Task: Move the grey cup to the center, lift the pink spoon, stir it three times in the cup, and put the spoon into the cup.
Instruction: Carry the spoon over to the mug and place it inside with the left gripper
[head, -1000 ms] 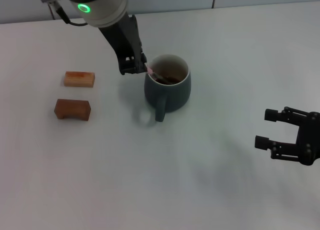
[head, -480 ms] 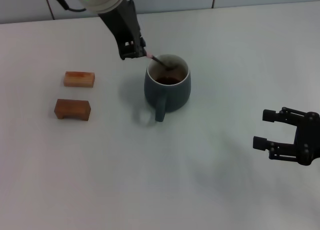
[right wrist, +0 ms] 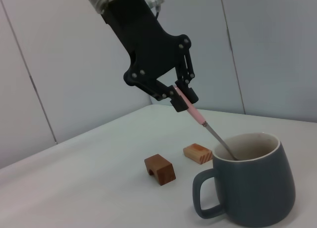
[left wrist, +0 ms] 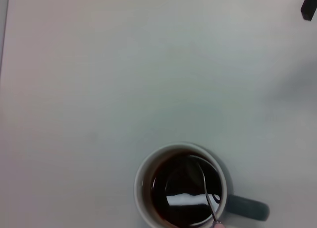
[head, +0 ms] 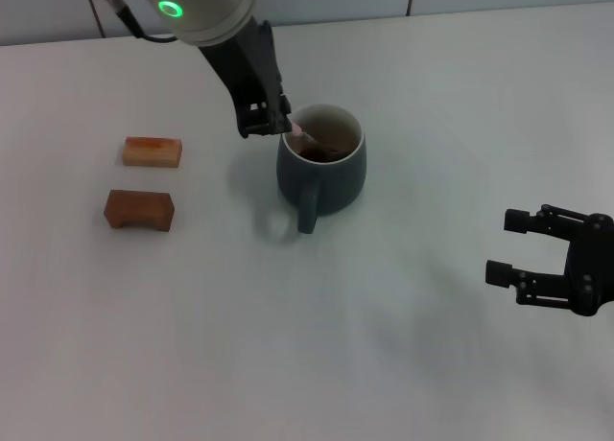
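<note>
Grey cup mid-table, handle at 6 o'clock in head view. Left gripper at the cup's 10 o'clock rim, jaws pinched on the pink spoon. Spoon's long axis slants, handle up and out toward 10 o'clock, bowl down inside. Left wrist view shows dark liquid around the metal neck. Right gripper at 4 o'clock, well apart, jaws spread, empty. Two brown blocks at 9 o'clock.
</note>
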`<state>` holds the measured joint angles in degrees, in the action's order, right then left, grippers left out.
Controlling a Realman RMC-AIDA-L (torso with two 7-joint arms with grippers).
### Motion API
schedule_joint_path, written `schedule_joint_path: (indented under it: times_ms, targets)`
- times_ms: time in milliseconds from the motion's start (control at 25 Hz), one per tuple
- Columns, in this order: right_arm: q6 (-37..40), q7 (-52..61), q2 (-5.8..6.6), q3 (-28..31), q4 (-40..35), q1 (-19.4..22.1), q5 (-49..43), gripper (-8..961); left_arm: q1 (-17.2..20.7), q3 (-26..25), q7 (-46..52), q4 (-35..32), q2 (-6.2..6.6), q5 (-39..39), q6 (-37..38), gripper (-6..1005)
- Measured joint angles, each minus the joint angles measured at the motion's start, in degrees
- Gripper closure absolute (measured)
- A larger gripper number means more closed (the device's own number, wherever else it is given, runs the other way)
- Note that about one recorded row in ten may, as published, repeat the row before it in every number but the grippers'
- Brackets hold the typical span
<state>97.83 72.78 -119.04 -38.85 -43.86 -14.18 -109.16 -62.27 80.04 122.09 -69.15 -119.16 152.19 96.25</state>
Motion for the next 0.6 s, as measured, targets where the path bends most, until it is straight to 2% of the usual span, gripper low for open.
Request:
schedule_joint_path:
  times_ms: [320, 600]
  targets:
    - [-0.17, 0.0, -0.03, 0.0, 0.0, -0.14, -0.11, 128, 0.98, -0.41, 0.55, -0.84, 0.17, 3.52, -0.06, 871]
    - [-0.19, 0.0, -0.06, -0.13, 0.01, -0.22, -0.17, 127, -0.22, -0.45, 1.06, -0.38, 0.02, 2.9, -1.79, 870]
